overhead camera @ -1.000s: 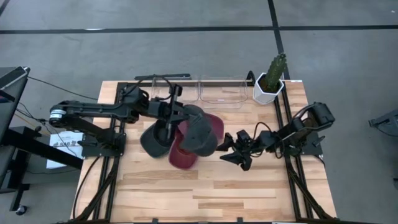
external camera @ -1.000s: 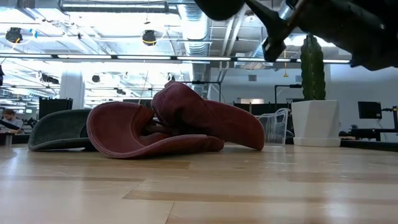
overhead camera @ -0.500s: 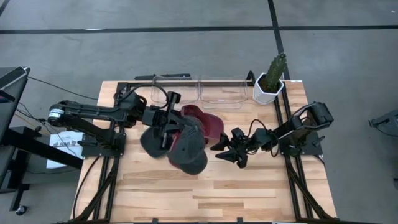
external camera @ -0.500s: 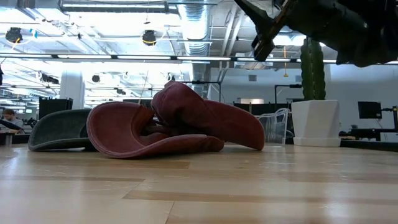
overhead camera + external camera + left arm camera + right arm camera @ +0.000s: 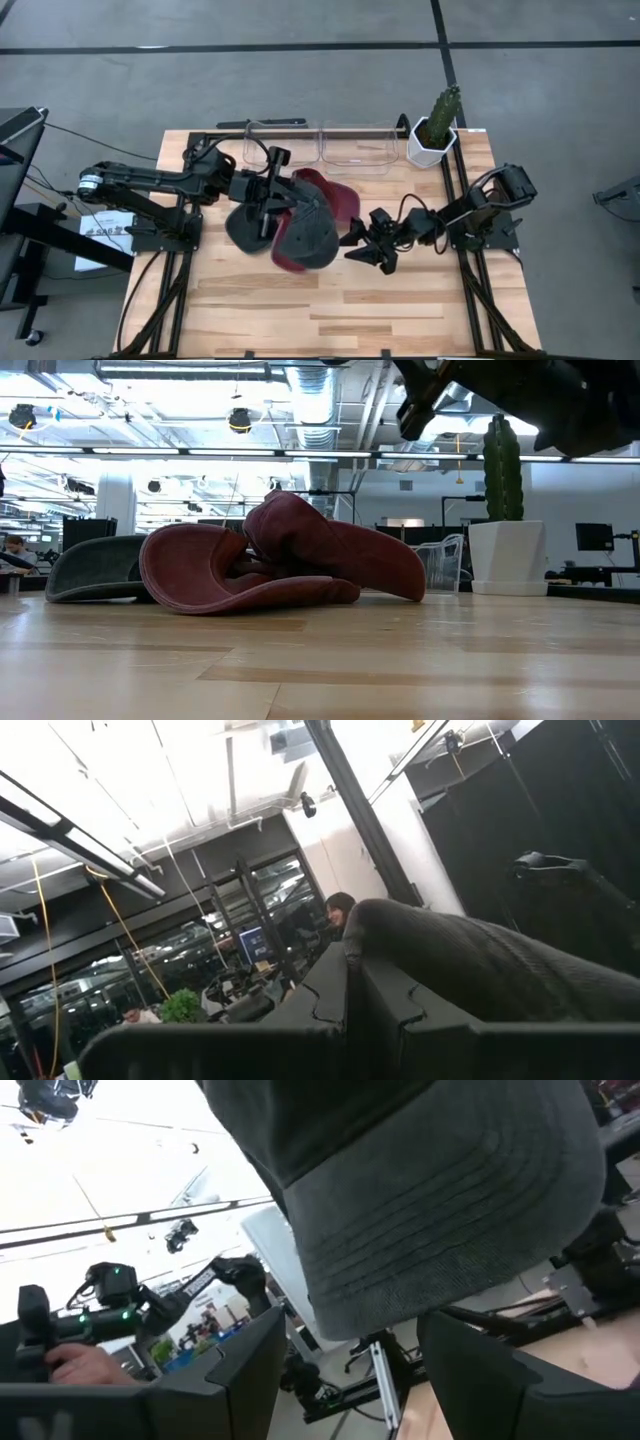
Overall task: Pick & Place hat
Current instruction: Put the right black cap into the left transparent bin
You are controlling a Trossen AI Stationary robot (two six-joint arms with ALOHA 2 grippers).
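Grey cap (image 5: 303, 232) hangs lifted above the maroon hat (image 5: 290, 560) at mid-table, pinched by the left gripper (image 5: 272, 196). The right gripper (image 5: 357, 243) is partly open just beside its brim; placing is left, seemingly

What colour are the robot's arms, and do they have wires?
Both arms are black and built from jointed links. The left arm has a silvery ring at its elbow. Thin black cables loop over the right arm. Its fingers are flat, dark slabs.
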